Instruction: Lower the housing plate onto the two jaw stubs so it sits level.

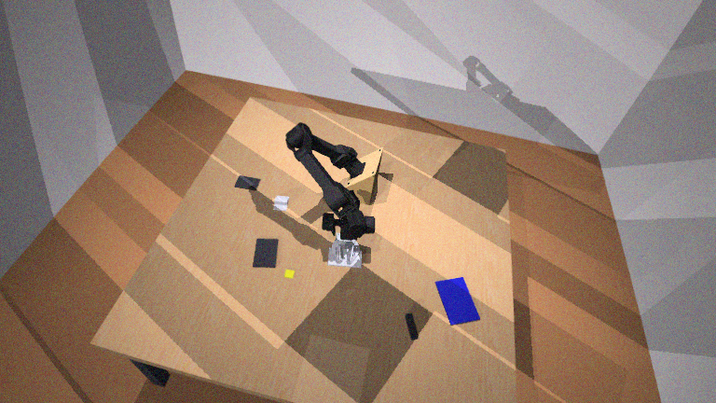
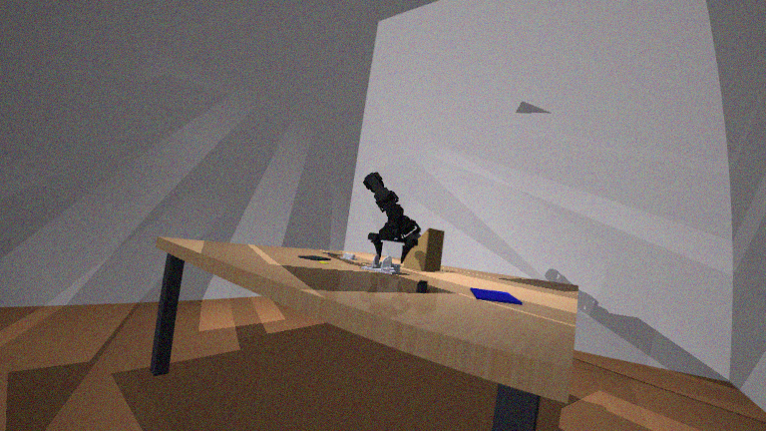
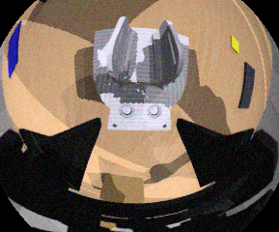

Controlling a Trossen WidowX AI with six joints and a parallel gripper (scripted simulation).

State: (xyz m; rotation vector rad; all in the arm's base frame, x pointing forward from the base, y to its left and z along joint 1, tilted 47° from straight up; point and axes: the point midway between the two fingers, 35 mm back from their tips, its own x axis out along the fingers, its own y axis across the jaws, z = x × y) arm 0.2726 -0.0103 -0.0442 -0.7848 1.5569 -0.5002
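The pale grey assembly (image 1: 344,261) (image 2: 387,265) sits on the table. In the wrist view its left jaw (image 3: 119,53) and right jaw (image 3: 171,55) stand up, apart from each other. Two round pin or screw heads (image 3: 126,110) (image 3: 153,110) show at the near end. A shaded grey part (image 3: 134,93) spans the area between jaws and heads. I cannot tell whether it is the housing plate, or whether it sits level. My gripper (image 2: 389,261) (image 3: 139,122) is wide open and empty, its fingertips on either side of the near end, with visible gaps to it. In the top view the arm hides part of the assembly.
A tan block (image 1: 364,187) (image 2: 433,249) stands behind the hand. A small pale piece (image 1: 281,202) and dark plates (image 1: 265,253) (image 1: 247,182) lie left, with a yellow square (image 1: 289,273). A blue plate (image 1: 458,300) (image 2: 496,295) and a black bar (image 1: 411,326) lie right.
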